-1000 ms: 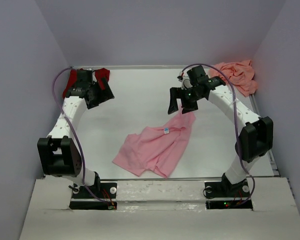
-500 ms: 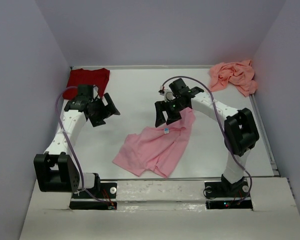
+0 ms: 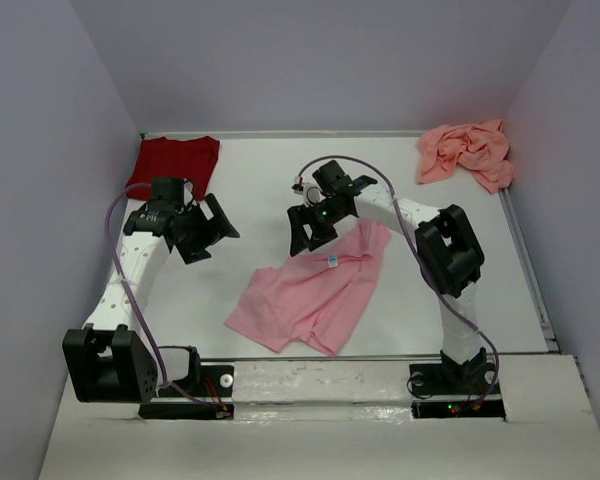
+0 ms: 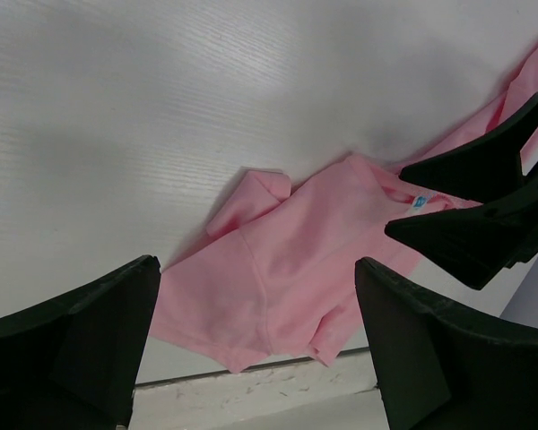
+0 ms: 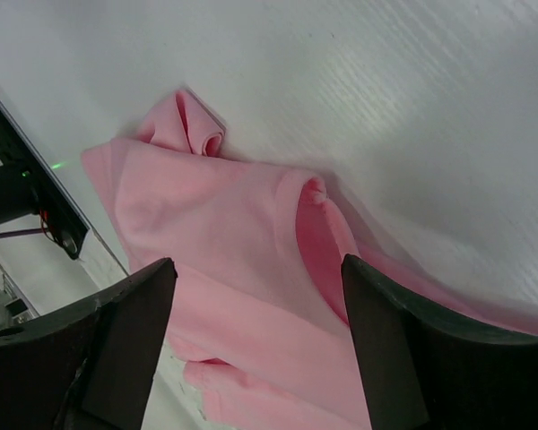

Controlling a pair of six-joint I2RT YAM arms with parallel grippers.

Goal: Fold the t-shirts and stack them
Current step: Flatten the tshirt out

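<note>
White-walled and bare but for the cloth, the surface [image 3: 270, 175] carries three tees well apart: the dark red t-shirt [image 3: 176, 160] lies flattish in the far left corner, the salmon-pink t-shirt [image 3: 467, 152] sits bunched in the far right corner, and the light pink t-shirt [image 3: 310, 298] sprawls crumpled near the middle front, its neck label [image 3: 333, 262] showing. The right end effector [image 3: 310, 232] hovers just above the pink tee's collar edge, fingers spread wide and holding nothing; the left end effector [image 3: 206, 230] hangs to the left over bare surface, likewise wide open and empty. The main risk, as I judge it, is a bad pinch at the collar: the cloth there is rolled and doubled, so closing could catch both layers or only a loose fold, and the shirt would then lift as a bundle rather than spread. If the left end effector takes a sleeve much lower or later, the tee may twist or drag toward the front edge. Both end effectors converging on one small garment could also bump fingers.
</note>
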